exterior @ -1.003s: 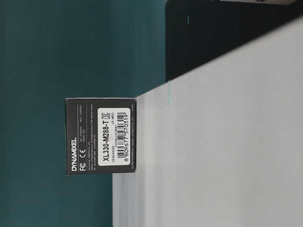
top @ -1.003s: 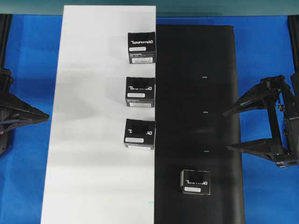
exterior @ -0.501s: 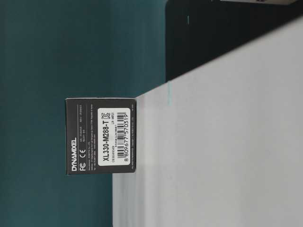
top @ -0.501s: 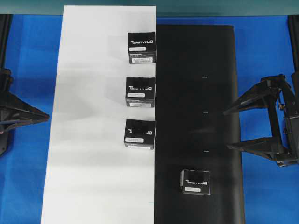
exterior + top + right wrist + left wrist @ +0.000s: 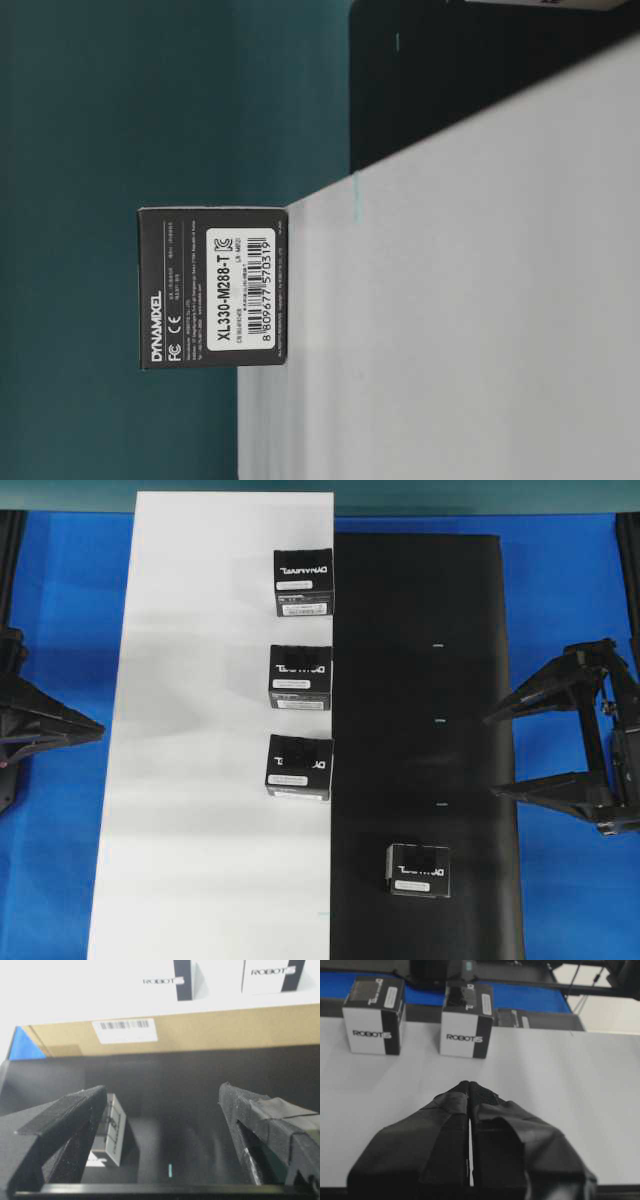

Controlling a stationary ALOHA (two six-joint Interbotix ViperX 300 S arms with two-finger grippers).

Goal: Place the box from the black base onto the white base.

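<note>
one box sits alone on the black base, low in the overhead view, label strip toward the bottom edge. three matching boxes already line the white base just beside the seam between the sheets.

right gripper hovers at the black base's outer edge, jaws spread wide, empty; the box lies below and inward of it. in the right wrist view the box shows off to the side by one finger, not centred in the gap.

left gripper rests at the white base's far side, fingers pressed together, holding nothing.

judgement: step in hand is the reach. slide the right gripper along until the box sits between both fingers, come down square to its sides, close low on the body. a free spot continues the row on the white base, below the third box. risk: an off-centre finger nudges the light box and skews it.
</note>
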